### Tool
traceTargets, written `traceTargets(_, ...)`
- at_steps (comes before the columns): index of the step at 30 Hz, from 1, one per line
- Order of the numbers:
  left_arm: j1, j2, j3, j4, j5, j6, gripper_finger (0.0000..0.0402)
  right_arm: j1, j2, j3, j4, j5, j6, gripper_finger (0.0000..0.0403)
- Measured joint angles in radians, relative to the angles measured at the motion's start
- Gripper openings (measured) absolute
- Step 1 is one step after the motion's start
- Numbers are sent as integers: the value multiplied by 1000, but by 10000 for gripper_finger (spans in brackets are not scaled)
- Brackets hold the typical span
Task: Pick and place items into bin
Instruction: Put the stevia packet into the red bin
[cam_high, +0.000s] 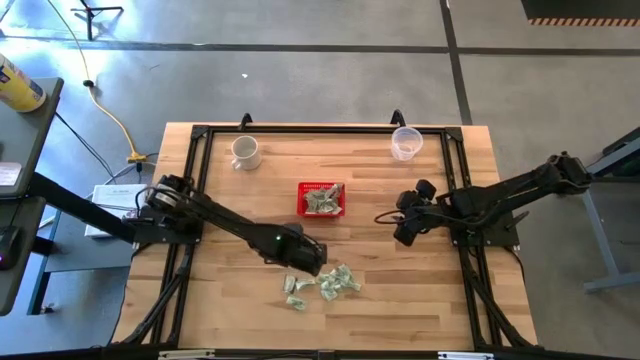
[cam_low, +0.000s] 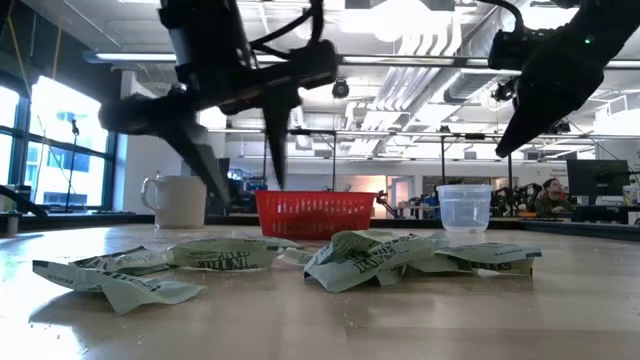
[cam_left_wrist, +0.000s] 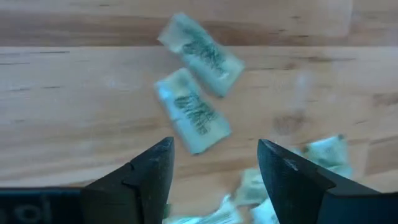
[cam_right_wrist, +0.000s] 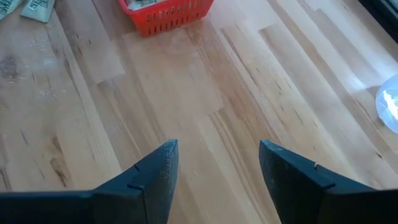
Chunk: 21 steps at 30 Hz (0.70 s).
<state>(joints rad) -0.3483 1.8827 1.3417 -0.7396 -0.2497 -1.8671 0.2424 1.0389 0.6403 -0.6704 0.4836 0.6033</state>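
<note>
The left gripper (cam_left_wrist: 214, 165) hangs with its fingers parted and empty; two crumpled green-and-white wrappers (cam_left_wrist: 193, 112) lie on the counter (cam_left_wrist: 74, 106) just beyond the fingertips, others half hidden behind them. The right gripper (cam_right_wrist: 217, 165), fingers also apart and empty, faces bare wood; the red basket (cam_right_wrist: 166, 11) is cut off far ahead.

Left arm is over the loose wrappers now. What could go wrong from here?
1. The wrappers lie bunched and overlapping by the left gripper, whose fingers are open; closing there may catch several or pinch only an edge that slips.
2. The basket already holds wrappers up near its rim, so another drop may spill over.
3. The right gripper hangs open over bare table beside the basket; both arms could crowd each other there.
</note>
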Motion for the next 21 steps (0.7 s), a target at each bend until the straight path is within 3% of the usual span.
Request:
traceTargets(16, 9, 114, 4, 41, 53, 57, 261, 0, 0, 0, 6, 23, 18, 216)
traceTargets(21, 16, 116, 2, -53, 1, 70, 224, 0, 0, 0, 9, 27, 18, 216)
